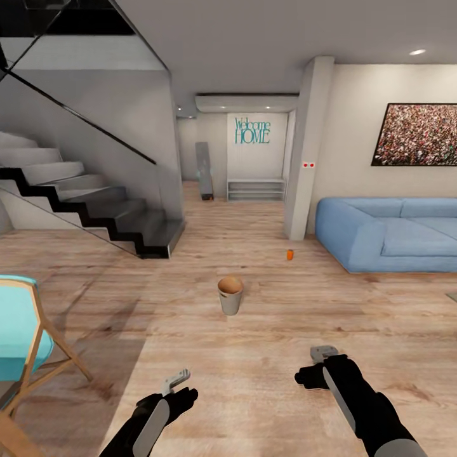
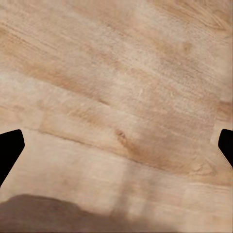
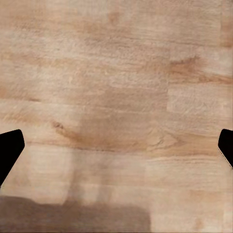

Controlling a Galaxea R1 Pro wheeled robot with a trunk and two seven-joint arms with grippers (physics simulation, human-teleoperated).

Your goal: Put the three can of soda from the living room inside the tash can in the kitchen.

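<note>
Orange can of soda (image 1: 290, 254) stands on the plank floor (image 1: 254, 381) near the sofa (image 1: 387, 235) corner, trash can (image 1: 230, 295) mid-floor, well apart from it. Left gripper (image 1: 178, 379) and right gripper (image 1: 324, 353) low, empty. Risk: base clips the bucket on approach. Wrist views: bare floor, jaws wide on both arms, nothing between

Light plank floor (image 1: 266, 381), bare beneath both grippers. Ahead of the left gripper (image 1: 176, 379), well apart: grey trash can (image 1: 230, 295), upright, brown inside. Farther on, ahead of the right gripper (image 1: 324, 353): small orange soda can (image 1: 290, 254), standing near the blue sofa (image 1: 387, 235). Left of the left gripper: turquoise wooden chair (image 1: 25, 343). Far left: staircase (image 1: 89, 203).
</note>
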